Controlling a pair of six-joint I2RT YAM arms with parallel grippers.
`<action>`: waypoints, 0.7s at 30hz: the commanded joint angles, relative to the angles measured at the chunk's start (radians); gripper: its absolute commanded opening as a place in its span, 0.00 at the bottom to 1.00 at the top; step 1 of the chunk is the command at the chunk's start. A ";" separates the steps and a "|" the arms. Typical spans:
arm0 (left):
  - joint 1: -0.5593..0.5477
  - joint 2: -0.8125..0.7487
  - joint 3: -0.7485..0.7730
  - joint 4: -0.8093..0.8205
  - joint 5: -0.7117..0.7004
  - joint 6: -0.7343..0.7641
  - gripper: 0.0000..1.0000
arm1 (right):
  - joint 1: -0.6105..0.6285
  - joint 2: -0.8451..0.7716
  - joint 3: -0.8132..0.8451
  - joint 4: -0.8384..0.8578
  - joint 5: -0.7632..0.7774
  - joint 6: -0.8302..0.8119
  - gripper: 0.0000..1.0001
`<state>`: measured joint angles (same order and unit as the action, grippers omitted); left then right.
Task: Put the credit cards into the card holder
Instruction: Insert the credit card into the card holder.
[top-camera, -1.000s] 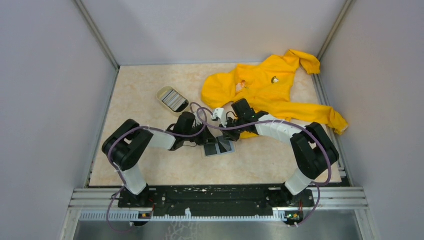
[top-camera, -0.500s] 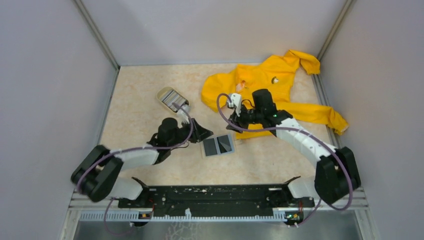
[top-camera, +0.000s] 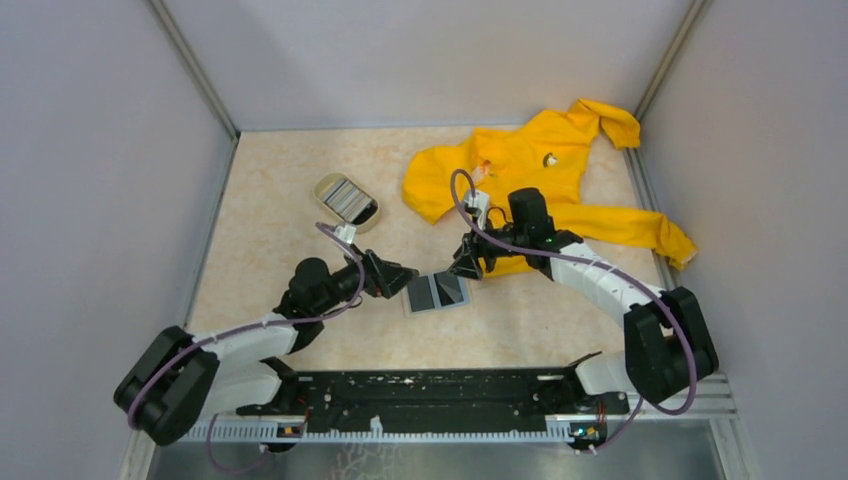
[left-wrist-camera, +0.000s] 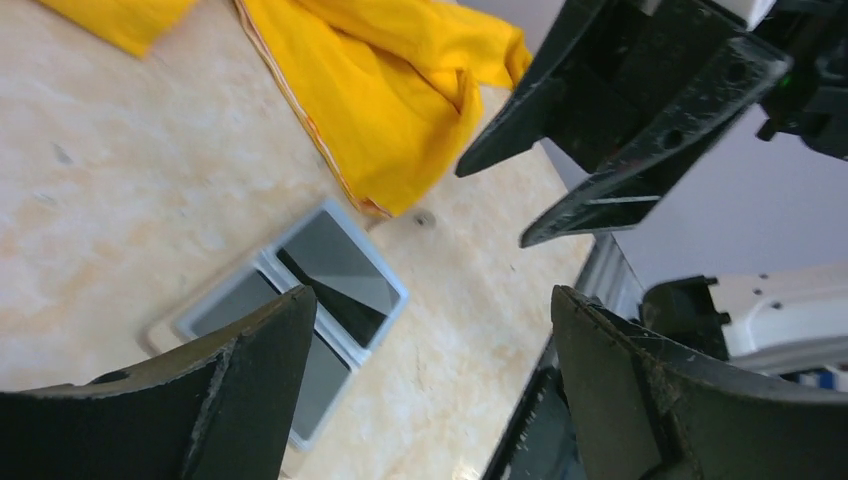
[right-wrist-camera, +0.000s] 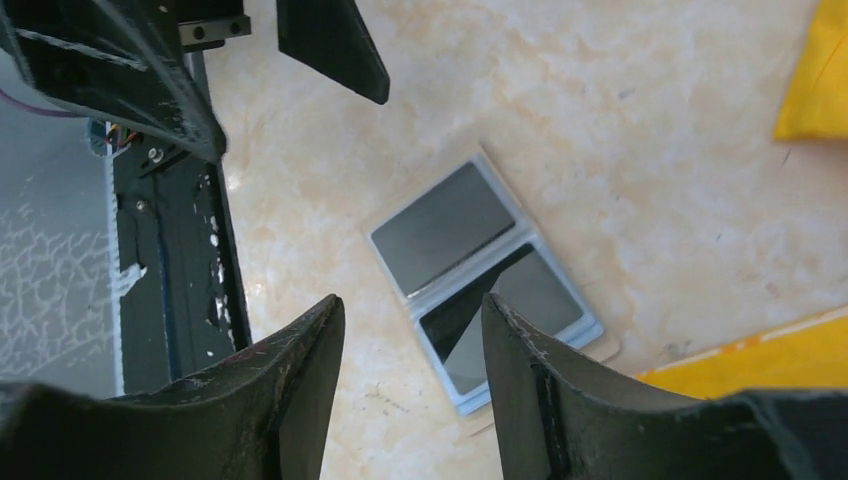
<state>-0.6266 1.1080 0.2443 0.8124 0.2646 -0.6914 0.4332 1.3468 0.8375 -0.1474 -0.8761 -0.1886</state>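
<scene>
Drawn back off the holder to either side since a second ago — left gripper spread wide, right gripper parted, both empty — its dark open pockets apparently still empty; risks snagging the jacket just beyond, dragging cloth across them.

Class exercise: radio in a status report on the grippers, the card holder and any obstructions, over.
Left gripper open, right gripper open, both empty. Card holder lies flat between them, two dark panels up. Yellow garment close by, not covering it.
</scene>
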 joint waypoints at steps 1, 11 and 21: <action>-0.004 0.124 -0.017 0.209 0.197 -0.180 0.89 | -0.007 -0.033 -0.116 0.224 0.071 0.210 0.50; -0.087 0.406 0.030 0.336 0.132 -0.253 0.56 | -0.007 0.141 -0.110 0.288 0.149 0.411 0.45; -0.117 0.535 0.137 0.091 0.014 -0.178 0.34 | -0.007 0.224 -0.082 0.237 0.261 0.451 0.41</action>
<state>-0.7338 1.5986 0.3450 0.9836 0.3321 -0.9100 0.4332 1.5520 0.6960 0.0776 -0.6655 0.2333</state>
